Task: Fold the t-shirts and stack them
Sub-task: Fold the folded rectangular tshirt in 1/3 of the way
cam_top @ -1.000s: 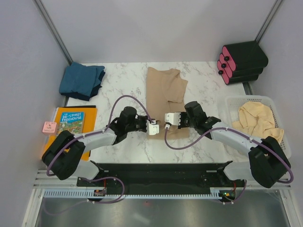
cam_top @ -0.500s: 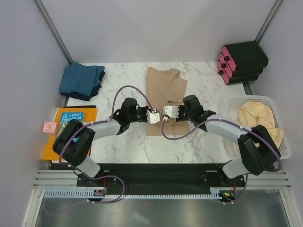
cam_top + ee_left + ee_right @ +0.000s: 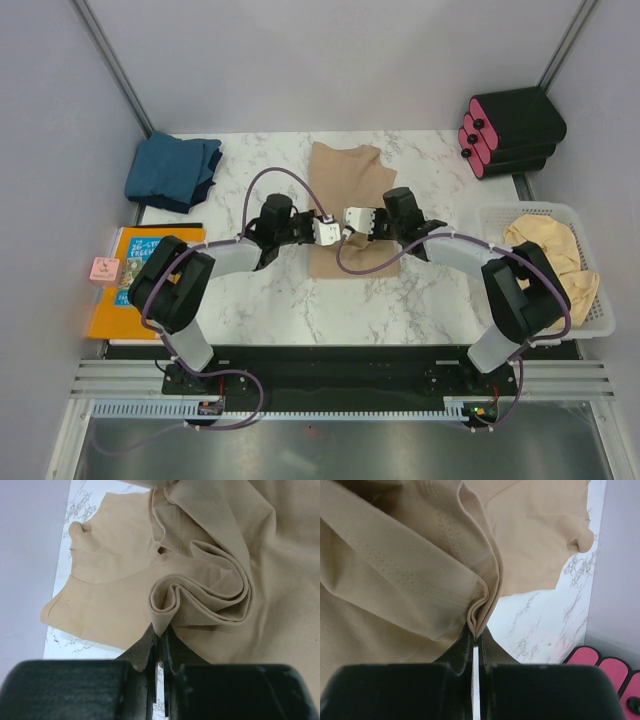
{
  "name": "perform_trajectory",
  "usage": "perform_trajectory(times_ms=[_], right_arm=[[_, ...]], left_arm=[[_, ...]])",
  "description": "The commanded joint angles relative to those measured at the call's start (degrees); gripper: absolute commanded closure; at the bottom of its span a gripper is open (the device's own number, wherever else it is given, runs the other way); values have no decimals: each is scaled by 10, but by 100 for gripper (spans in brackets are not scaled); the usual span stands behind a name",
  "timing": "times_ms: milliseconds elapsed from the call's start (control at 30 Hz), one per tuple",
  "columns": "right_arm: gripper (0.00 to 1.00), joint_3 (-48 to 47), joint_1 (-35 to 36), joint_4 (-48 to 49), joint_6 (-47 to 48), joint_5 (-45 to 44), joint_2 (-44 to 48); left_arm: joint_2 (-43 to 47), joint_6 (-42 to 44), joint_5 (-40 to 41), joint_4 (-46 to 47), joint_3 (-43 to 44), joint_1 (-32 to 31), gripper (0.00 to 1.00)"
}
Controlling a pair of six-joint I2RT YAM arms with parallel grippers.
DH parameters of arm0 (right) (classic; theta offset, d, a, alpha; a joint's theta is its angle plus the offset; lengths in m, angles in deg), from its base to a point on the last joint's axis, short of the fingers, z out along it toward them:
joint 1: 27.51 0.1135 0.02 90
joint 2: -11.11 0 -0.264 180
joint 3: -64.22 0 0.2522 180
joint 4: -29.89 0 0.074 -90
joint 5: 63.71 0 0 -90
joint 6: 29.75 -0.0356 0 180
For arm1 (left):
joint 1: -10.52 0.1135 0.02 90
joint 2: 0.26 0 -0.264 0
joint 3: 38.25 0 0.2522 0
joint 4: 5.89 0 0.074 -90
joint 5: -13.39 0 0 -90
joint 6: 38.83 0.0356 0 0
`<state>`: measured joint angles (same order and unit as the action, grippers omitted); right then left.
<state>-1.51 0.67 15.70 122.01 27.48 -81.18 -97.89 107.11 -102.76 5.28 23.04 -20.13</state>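
Note:
A tan t-shirt (image 3: 345,175) lies lengthwise on the middle of the marble table, its near part lifted and doubled back over itself. My left gripper (image 3: 333,232) is shut on a bunched fold of its hem; in the left wrist view the cloth (image 3: 200,595) puckers right at the gripper (image 3: 160,630). My right gripper (image 3: 347,224), close beside the left, is shut on the hem too, and the stitched edge (image 3: 395,580) gathers at the gripper (image 3: 476,632). A folded dark teal t-shirt (image 3: 172,172) rests at the far left. A pale beige t-shirt (image 3: 545,255) lies crumpled in the basket.
A white basket (image 3: 600,290) stands at the right edge. A small black and pink chest of drawers stands at the far right corner. An orange-and-blue picture book (image 3: 140,270) and a small pink block (image 3: 104,268) lie at the left.
Both grippers have moved away from the near edge toward the far side, carrying the tan shirt's near hem over the rest of it. The arms have stretched out further.

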Motion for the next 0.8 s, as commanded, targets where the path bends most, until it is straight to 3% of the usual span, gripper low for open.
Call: perform_trajectory(times_ms=[0,67,100,167,233,267,300,367,400,633,733,767], right_arm=[[100,-50,-8,38,3,-2,-31],[97,-64,-11,44,-1,-6,-42],[88,-68,-12,45,-2,-8,-52],[80,-80,-16,48,-6,-8,-60],[56,-85,-18,51,-8,-21,-70],[45,-89,-19,54,-10,-29,-72],[28,-89,-19,57,-11,-33,-75],[19,-85,-22,76,-16,-48,-76],[16,-84,-22,82,-19,-68,-75],[16,-71,-35,123,-44,-129,-49],[26,-88,-56,65,-101,-86,-38],[27,-125,-66,-14,-130,-61,-43]], left_arm=[[-15,-19,-21,42,28,12,92],[-23,-21,-21,43,31,16,87],[-27,-22,-21,43,32,16,85],[-33,-20,-20,48,33,19,77],[-38,-21,-17,55,33,20,64],[-44,-22,-13,57,35,20,46],[-47,-22,-10,60,37,20,40],[-50,-23,3,73,41,21,27],[-52,-27,7,79,41,21,25],[-28,-36,48,120,23,21,23],[-13,-24,51,122,8,21,23],[-9,-16,51,122,4,21,23]])
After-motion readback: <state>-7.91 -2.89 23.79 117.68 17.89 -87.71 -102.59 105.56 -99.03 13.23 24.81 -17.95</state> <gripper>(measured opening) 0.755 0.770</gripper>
